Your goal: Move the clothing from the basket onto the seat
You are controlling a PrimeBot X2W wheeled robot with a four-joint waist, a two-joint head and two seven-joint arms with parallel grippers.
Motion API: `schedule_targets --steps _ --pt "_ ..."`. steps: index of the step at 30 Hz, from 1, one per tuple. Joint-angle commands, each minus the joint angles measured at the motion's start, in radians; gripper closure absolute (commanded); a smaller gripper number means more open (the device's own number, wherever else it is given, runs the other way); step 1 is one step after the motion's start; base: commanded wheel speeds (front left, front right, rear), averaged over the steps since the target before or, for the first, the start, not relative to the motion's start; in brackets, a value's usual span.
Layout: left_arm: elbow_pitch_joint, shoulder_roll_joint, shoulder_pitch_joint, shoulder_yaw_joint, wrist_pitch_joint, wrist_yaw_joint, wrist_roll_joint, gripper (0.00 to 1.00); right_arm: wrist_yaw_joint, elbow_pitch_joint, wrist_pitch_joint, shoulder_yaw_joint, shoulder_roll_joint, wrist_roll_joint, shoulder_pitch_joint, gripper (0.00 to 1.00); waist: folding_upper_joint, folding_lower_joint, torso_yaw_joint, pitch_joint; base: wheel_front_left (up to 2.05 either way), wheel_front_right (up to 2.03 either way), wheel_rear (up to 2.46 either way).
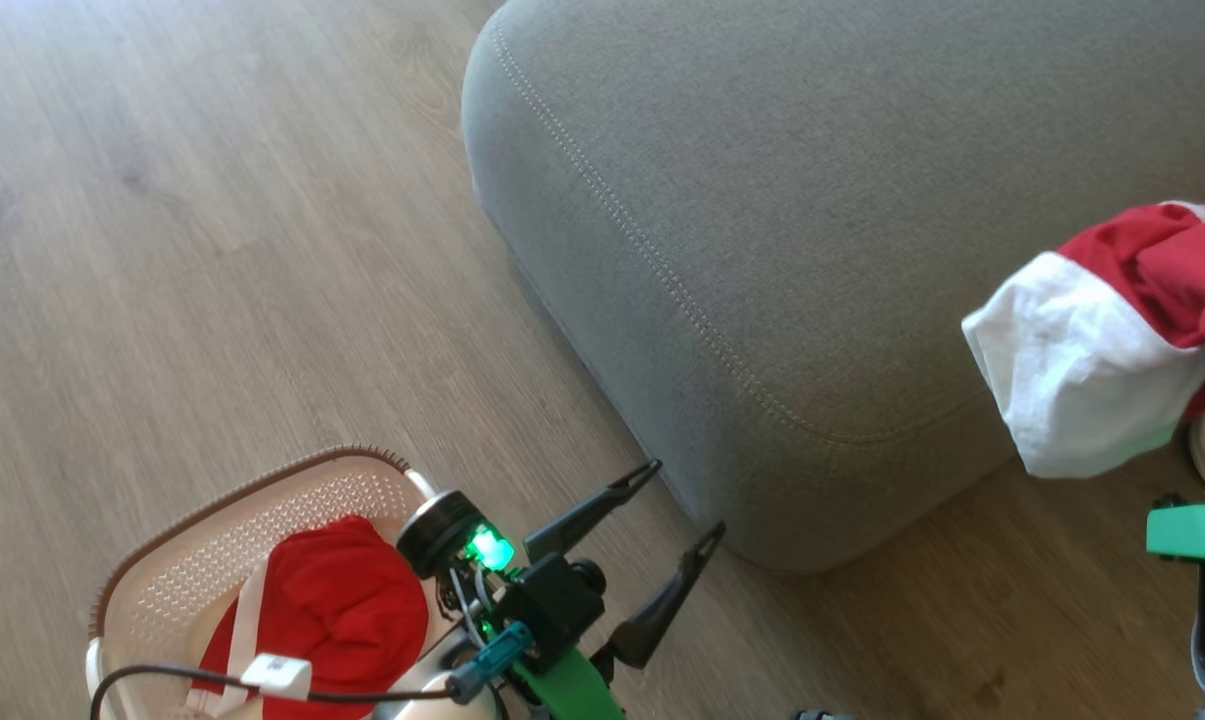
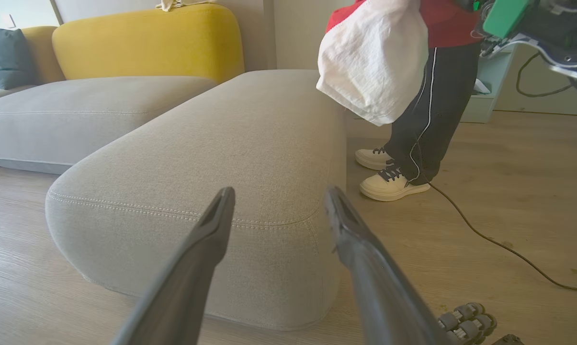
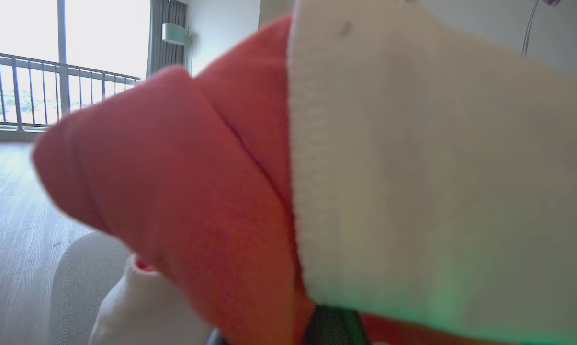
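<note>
clothing is in two places. one red and white piece [image 1: 1082, 370] hangs from the right end effector [image 3: 333, 328], pinched tight and held high by the grey seat [image 1: 812, 250], i think so it can drop there. the other red piece [image 1: 342, 600] lies in the basket [image 1: 212, 540] on the floor [image 1: 212, 250]. the left end effector [image 1: 687, 497] is spread wide and holds nothing, maybe ready for that one.
</note>
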Motion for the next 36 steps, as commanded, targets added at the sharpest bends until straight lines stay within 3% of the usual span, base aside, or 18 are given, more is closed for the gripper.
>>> schedule_targets --steps 1,14,19,23,32,36 --pt "-0.032 0.009 -0.039 0.02 -0.005 -0.001 -0.005 0.0 0.0 -0.044 -0.002 0.018 -0.007 0.007 -0.017 1.0 0.0 0.0 -0.002 0.002 0.0 0.0 0.0" --pt "-0.026 0.025 -0.044 0.003 -0.005 -0.001 -0.021 0.0 0.0 -0.041 -0.002 0.018 -0.005 0.016 -0.02 1.0 0.0 0.0 -0.008 0.004 0.0 0.0 0.0" --pt "-0.041 0.048 -0.04 0.017 -0.005 -0.001 -0.005 0.0 0.0 0.004 -0.002 -0.003 -0.005 0.051 -0.104 1.0 0.0 0.0 -0.013 0.064 0.0 0.0 0.0" --pt "-0.064 0.092 -0.052 0.028 -0.005 -0.001 0.014 0.0 0.0 0.046 -0.002 0.004 -0.01 0.054 -0.208 1.0 0.0 0.0 -0.018 0.163 0.0 0.0 0.0" --pt "-0.112 0.223 -0.154 -0.03 -0.005 -0.001 0.02 0.0 0.0 0.093 -0.002 -0.018 -0.063 0.033 -0.475 1.0 0.0 0.0 0.048 0.394 0.0 0.0 0.0" --pt "-0.125 0.274 -0.178 -0.047 -0.005 -0.001 0.016 0.0 0.0 0.151 -0.002 -0.071 -0.088 0.043 -0.63 1.0 0.0 0.0 0.068 0.462 0.0 0.0 0.0"
